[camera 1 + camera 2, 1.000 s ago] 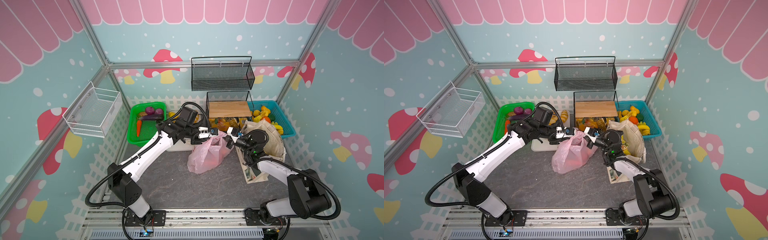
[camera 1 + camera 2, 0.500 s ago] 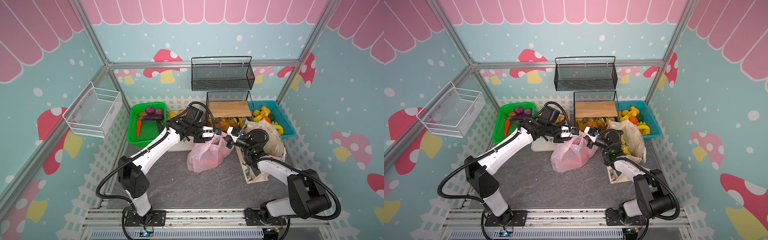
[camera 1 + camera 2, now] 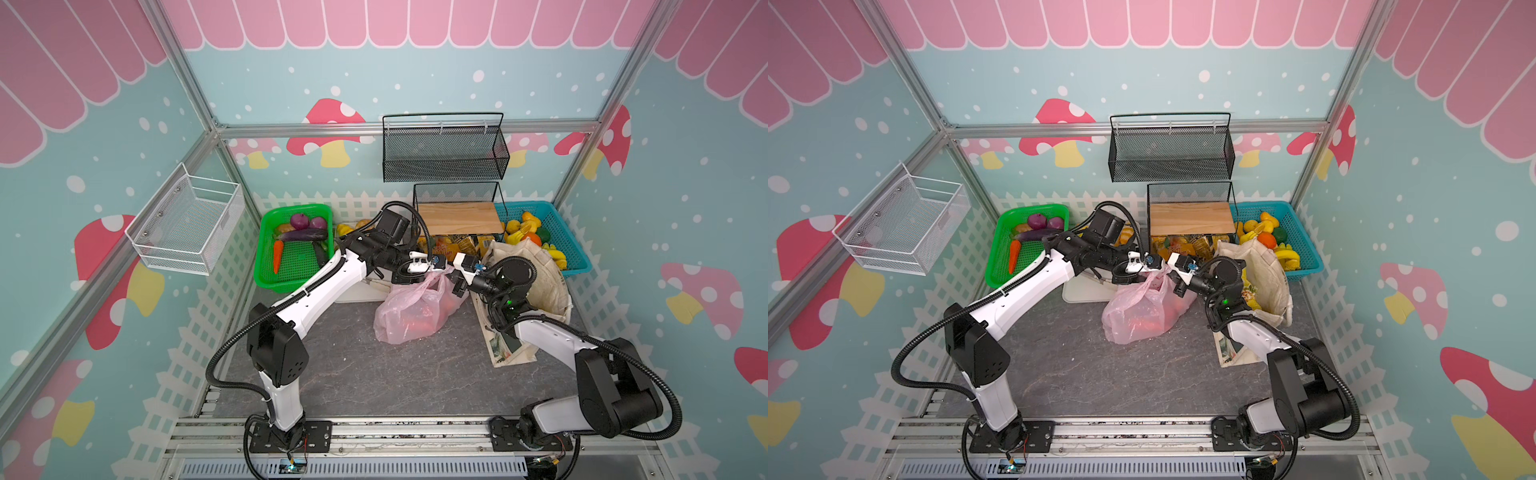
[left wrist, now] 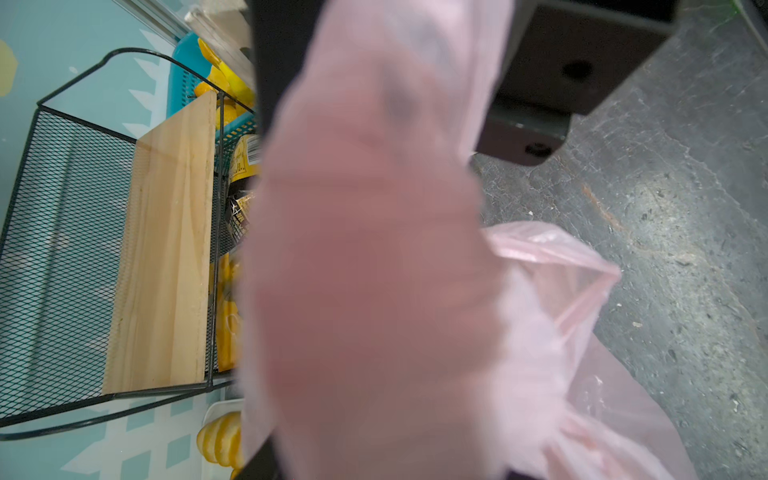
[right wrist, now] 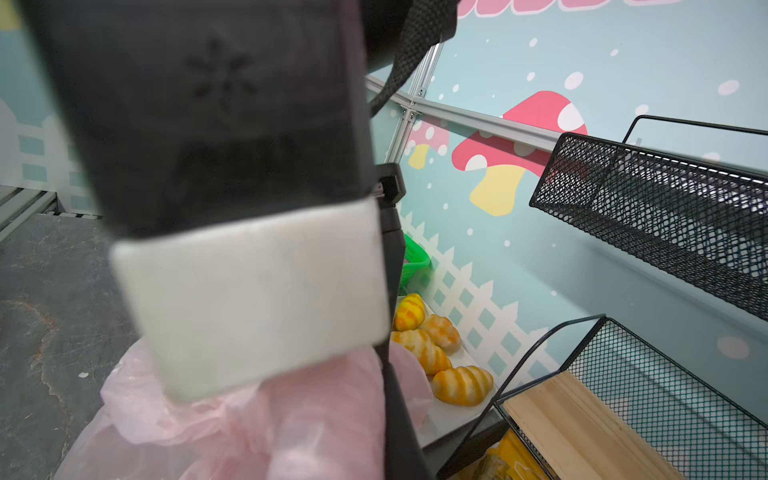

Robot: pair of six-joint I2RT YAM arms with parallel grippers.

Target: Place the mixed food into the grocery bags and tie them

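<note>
At twelve o'clock, left claw (image 3: pixel 436 266), partly open, has reached the pink bag (image 3: pixel 411 311); right claw (image 3: pixel 456 285) pinches it, likely tying.

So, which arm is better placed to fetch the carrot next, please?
Probably left: the carrot lies in the green basket on its side; the right gripper looks shut on the pink bag.

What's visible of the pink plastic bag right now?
The pink plastic bag is thin translucent film, crumpled, sitting on the dark tabletop, bulging with reddish items inside. Its gathered top is drawn up between the left gripper and right gripper; film fills the left wrist view. Whether either's jaws pinch it can't be seen. No knot visible.
</note>
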